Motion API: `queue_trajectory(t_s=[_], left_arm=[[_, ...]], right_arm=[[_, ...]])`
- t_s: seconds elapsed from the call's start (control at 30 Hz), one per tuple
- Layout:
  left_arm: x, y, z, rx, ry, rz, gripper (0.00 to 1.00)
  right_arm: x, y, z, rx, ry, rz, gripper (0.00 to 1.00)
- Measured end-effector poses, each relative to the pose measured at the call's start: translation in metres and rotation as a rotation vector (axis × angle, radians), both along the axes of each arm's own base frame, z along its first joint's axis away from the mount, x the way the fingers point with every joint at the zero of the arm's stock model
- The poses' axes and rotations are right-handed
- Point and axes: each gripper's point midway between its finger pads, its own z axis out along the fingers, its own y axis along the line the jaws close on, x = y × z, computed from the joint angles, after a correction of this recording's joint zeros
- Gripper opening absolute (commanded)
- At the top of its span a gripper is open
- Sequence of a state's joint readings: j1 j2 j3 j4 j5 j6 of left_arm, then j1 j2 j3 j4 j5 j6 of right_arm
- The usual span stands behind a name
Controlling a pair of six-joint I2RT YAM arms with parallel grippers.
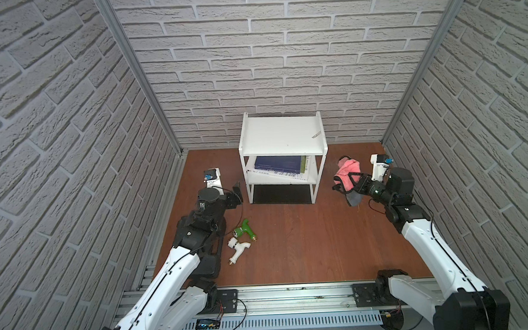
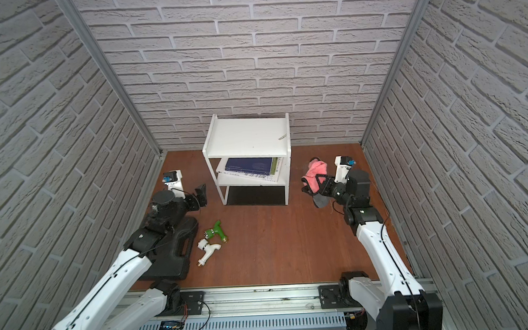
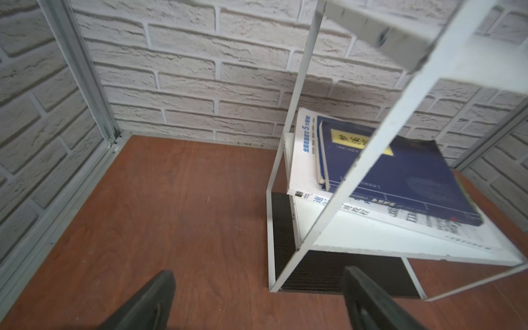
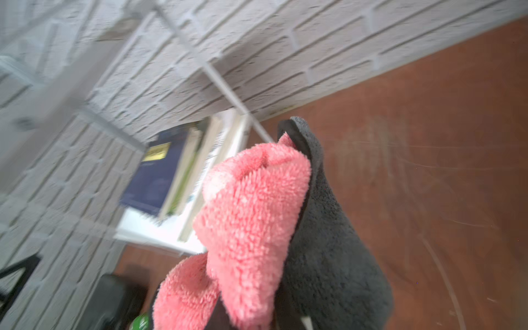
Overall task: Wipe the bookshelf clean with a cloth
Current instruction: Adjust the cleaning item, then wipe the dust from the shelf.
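The right tool (image 1: 354, 182) is clamped narrow on the cloth (image 1: 348, 171). A pink bunch stands up on its far side and a grey flap hangs down toward the counter (image 1: 307, 238). In the right wrist view the cloth (image 4: 251, 205) fills the foreground, pink pile in front and dark grey behind, and hides the jaws. This tool sits to the right of the bookshelf (image 1: 281, 133), near its front right leg but apart from it.

The left tool (image 3: 258, 274) stands wide with nothing between its two dark fingers (image 3: 155, 297). In both top views it hovers just left of the bookshelf's lower front corner, pointing at it; whether it touches the frame cannot be told.

The bookshelf (image 2: 245, 135) stands at the far middle of the counter against the brick wall, with its white top board facing up. A small pale scrap (image 1: 316, 135) lies near the top board's right edge. On the middle shelf (image 3: 357, 240) a blue book (image 3: 400, 177) lies flat on a white book (image 3: 305, 160). The black bottom panel lies below.

On the near left, a green plastic tap (image 1: 244, 230) and a white plastic tap (image 1: 237, 248) lie side by side. Just left of them a black case (image 2: 171, 254) lies partly under the left arm.
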State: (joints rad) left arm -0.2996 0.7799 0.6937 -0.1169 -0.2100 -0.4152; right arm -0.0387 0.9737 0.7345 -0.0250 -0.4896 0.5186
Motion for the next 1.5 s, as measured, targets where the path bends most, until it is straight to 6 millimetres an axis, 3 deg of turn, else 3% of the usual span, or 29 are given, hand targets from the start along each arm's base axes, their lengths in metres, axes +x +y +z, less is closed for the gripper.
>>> queue_trajectory(t_s=[0.07, 0.17, 0.33, 0.4, 0.53, 0.6, 0.67, 0.8, 0.83, 0.87, 0.9, 0.93, 1.03, 1.07, 1.1, 1.23, 1.33, 1.4, 1.5], left_arm=[[-0.009, -0.014, 0.009, -0.035, -0.041, -0.086, 0.98], [-0.019, -0.054, 0.014, -0.104, -0.075, -0.284, 0.98], [-0.027, -0.141, 0.016, -0.228, -0.077, -0.662, 0.98], [-0.036, -0.185, 0.016, -0.272, -0.056, -0.847, 0.98], [-0.051, -0.245, 0.025, -0.302, -0.048, -1.087, 0.98], [-0.055, -0.259, 0.031, -0.308, -0.067, -1.141, 0.95], [-0.054, -0.266, 0.036, -0.312, -0.092, -1.171, 0.85], [-0.056, -0.271, 0.042, -0.298, -0.116, -1.218, 0.67], [-0.057, -0.271, 0.042, -0.288, -0.123, -1.227, 0.59], [-0.058, -0.271, 0.041, -0.281, -0.123, -1.232, 0.37], [-0.058, -0.271, 0.039, -0.269, -0.118, -1.238, 0.23], [-0.061, -0.271, 0.036, -0.262, -0.108, -1.249, 0.15], [-0.063, -0.265, 0.029, -0.215, -0.09, -1.244, 0.08], [-0.064, -0.263, 0.029, -0.197, -0.091, -1.241, 0.04], [-0.066, -0.261, 0.029, -0.185, -0.087, -1.231, 0.0], [-0.061, -0.244, 0.025, -0.123, -0.097, -1.111, 0.0], [-0.048, -0.206, 0.009, -0.091, -0.096, -0.877, 0.0], [-0.04, -0.165, -0.021, -0.101, -0.039, -0.674, 0.0], [-0.035, -0.11, -0.073, -0.161, 0.101, -0.439, 0.0]], right_arm=[[-0.014, 0.027, 0.017, 0.041, -0.055, 0.131, 0.03], [-0.034, 0.069, 0.037, 0.09, -0.128, 0.338, 0.02], [-0.063, 0.127, 0.055, 0.119, -0.229, 0.617, 0.03], [-0.071, 0.146, 0.055, 0.128, -0.246, 0.696, 0.03], [-0.075, 0.165, 0.057, 0.143, -0.276, 0.764, 0.03], [-0.077, 0.171, 0.06, 0.15, -0.298, 0.784, 0.03], [-0.078, 0.174, 0.063, 0.154, -0.315, 0.794, 0.02], [-0.078, 0.176, 0.066, 0.155, -0.333, 0.792, 0.03], [-0.078, 0.176, 0.066, 0.155, -0.332, 0.79, 0.03], [-0.078, 0.176, 0.065, 0.154, -0.328, 0.791, 0.03], [-0.079, 0.176, 0.065, 0.153, -0.325, 0.791, 0.03], [-0.079, 0.176, 0.064, 0.146, -0.33, 0.791, 0.03], [-0.079, 0.175, 0.064, 0.138, -0.327, 0.786, 0.03], [-0.079, 0.175, 0.063, 0.135, -0.324, 0.783, 0.08], [-0.079, 0.177, 0.062, 0.13, -0.323, 0.783, 0.16], [-0.068, 0.17, 0.057, 0.077, -0.315, 0.661, 0.57], [-0.04, 0.136, 0.041, -0.026, -0.301, 0.405, 0.75], [-0.025, 0.104, 0.019, -0.133, -0.283, 0.218, 0.76], [-0.016, 0.074, -0.007, -0.274, -0.242, 0.086, 0.74]])
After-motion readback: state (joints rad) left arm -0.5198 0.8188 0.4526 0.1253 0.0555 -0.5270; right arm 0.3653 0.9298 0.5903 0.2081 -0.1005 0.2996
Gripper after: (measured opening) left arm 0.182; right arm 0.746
